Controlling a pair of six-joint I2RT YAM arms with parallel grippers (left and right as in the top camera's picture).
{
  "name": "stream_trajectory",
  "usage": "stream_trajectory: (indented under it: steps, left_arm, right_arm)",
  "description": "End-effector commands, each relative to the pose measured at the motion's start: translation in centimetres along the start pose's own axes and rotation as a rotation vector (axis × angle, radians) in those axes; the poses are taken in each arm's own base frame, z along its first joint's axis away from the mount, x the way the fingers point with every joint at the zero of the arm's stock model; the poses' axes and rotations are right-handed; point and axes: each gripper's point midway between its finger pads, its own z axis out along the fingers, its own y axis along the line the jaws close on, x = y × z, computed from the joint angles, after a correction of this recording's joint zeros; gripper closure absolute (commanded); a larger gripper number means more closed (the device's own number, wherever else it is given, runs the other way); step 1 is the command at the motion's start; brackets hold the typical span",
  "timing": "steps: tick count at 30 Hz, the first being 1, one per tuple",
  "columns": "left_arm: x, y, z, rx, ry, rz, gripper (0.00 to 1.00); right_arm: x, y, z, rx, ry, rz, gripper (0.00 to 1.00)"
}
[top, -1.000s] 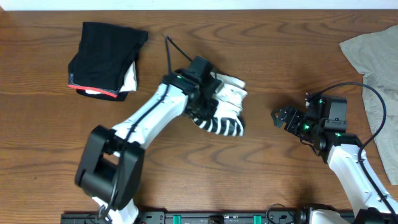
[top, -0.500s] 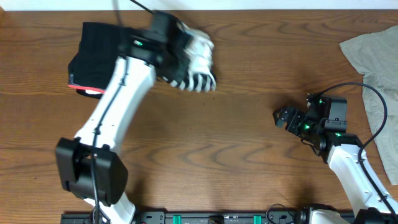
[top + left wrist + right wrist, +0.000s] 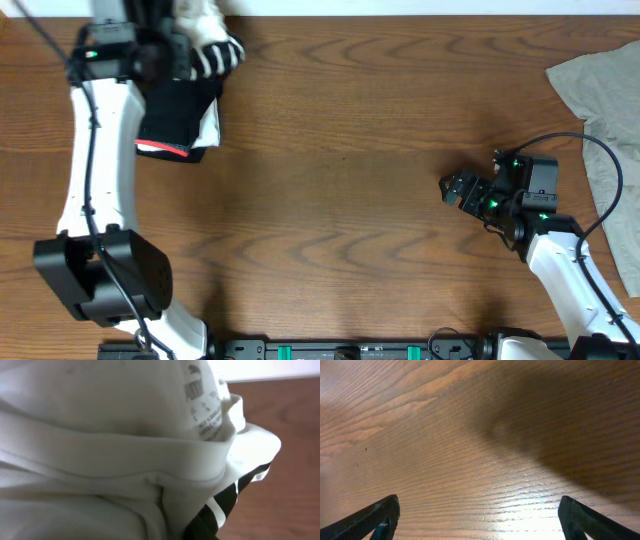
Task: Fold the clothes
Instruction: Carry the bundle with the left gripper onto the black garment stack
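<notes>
The folded white T-shirt with black stripes [image 3: 212,48] is bunched at my left gripper [image 3: 175,45], at the table's back left corner. It hangs over the far end of the folded black, red-edged garment [image 3: 180,115]. White fabric [image 3: 125,435] fills the left wrist view and hides the fingers; the shirt has travelled with the gripper, so the grip reads as shut on it. My right gripper [image 3: 450,188] stands wide open low over bare wood at the right, with nothing between its fingers [image 3: 380,515].
A grey-beige garment [image 3: 605,100] lies spread at the table's right edge, behind the right arm. The white wall edge runs along the back of the table [image 3: 400,8]. Wood table [image 3: 340,200] stretches between the two arms.
My left arm has swung from the table's middle to the back left corner, carrying the striped T-shirt over the black garment. The right arm has stayed still.
</notes>
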Motion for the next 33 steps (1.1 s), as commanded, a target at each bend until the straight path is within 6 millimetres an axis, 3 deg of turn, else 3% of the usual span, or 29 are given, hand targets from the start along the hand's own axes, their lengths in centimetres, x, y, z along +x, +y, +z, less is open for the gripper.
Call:
stream_trajectory:
  steps: [1,7,11,16,21,28,33]
  left_arm:
    - [-0.7,1.5,0.2,0.026,-0.030,-0.092,0.83]
    - [1.8,5.2,4.6,-0.007,0.036,-0.306,0.85]
    - [2.5,6.1,7.1,0.087,0.033,-0.505,0.91]
    - [0.2,7.3,6.6,0.236,-0.050,-0.757,0.94]
    - [-2.3,7.3,4.9,0.348,-0.122,-0.838,0.94]
    - [-0.7,5.6,5.9,0.342,-0.043,-0.904,0.94]
    - [1.6,5.9,6.3,0.274,0.039,-0.973,0.94]
  right_arm:
    - [-0.4,-0.2,-0.2,0.004,-0.015,0.005,0.01]
    - [-0.4,-0.2,-0.2,0.004,-0.015,0.005,0.01]
    - [-0.4,-0.2,-0.2,0.003,-0.015,0.005,0.01]
    - [-0.4,-0.2,-0.2,0.003,-0.015,0.005,0.01]
    - [-0.4,-0.2,-0.2,0.004,-0.015,0.005,0.01]
    - [-0.4,-0.2,-0.2,0.003,-0.015,0.005,0.01]
    - [-0.4,-0.2,-0.2,0.004,-0.015,0.005,0.01]
